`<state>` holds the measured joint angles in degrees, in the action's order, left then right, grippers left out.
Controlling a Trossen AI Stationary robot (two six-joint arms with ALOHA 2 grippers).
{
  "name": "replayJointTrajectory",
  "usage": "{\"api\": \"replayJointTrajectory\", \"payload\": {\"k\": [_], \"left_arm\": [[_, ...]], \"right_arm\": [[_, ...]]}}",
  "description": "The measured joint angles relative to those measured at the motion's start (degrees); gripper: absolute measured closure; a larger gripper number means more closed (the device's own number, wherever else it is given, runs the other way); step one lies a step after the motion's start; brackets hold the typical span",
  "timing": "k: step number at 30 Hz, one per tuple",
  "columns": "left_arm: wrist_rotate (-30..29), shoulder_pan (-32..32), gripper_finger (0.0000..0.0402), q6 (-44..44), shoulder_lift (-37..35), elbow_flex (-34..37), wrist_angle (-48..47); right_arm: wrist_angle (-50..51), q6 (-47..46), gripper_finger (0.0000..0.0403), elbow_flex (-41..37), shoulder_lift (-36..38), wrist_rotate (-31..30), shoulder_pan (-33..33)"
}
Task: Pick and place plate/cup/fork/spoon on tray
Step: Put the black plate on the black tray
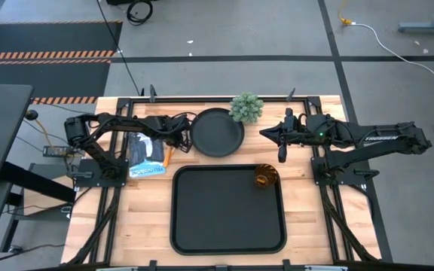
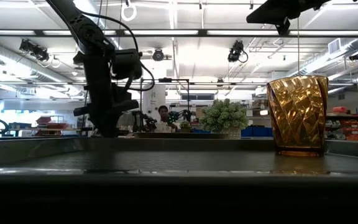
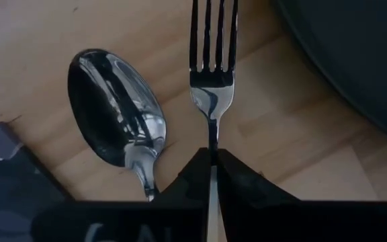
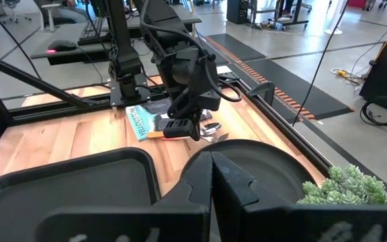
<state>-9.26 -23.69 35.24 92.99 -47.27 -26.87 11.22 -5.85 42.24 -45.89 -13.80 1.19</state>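
My left gripper [image 3: 212, 156] is shut on the fork [image 3: 212, 74] just left of the round black plate [image 1: 217, 133]. It also shows in the right wrist view [image 4: 183, 128]. The spoon [image 3: 116, 107] lies on the wood beside the fork, bowl up. The amber cup [image 1: 266, 177] stands upright in the far right corner of the black tray [image 1: 228, 226]; it shows in the low view [image 2: 297, 115]. My right gripper [image 1: 265, 134] is shut and empty, hovering right of the plate [image 4: 261, 158]. My left gripper pinches the fork's thin neck [image 3: 212, 134], just behind the tines, between its two fingers. The fingers come from above, pointing down. The tines point toward the table's far side. The gripper hides the handle. Whether the fork is clear of the wood I cannot tell.
A blue and white printed packet [image 1: 146, 154] lies under the left arm, next to the cutlery. A small green plant [image 1: 246, 108] stands at the far edge behind the plate. Most of the tray's floor [image 4: 79, 178] is bare.
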Motion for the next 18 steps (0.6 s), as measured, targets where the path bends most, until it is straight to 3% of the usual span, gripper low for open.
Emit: {"api": "replayJointTrajectory", "payload": {"k": [11, 18], "left_arm": [[0.26, 0.01, 0.0378, -0.55, 0.0, -0.06, -0.74], [0.28, 0.01, 0.0337, -1.14, 0.0, -0.08, -0.76]], "right_arm": [[0.0, 0.0, 0.0392, 0.0, 0.0, 0.0, 0.0], [0.44, 0.01, 0.0392, 0.0, 0.0, 0.0, 0.0]]}}
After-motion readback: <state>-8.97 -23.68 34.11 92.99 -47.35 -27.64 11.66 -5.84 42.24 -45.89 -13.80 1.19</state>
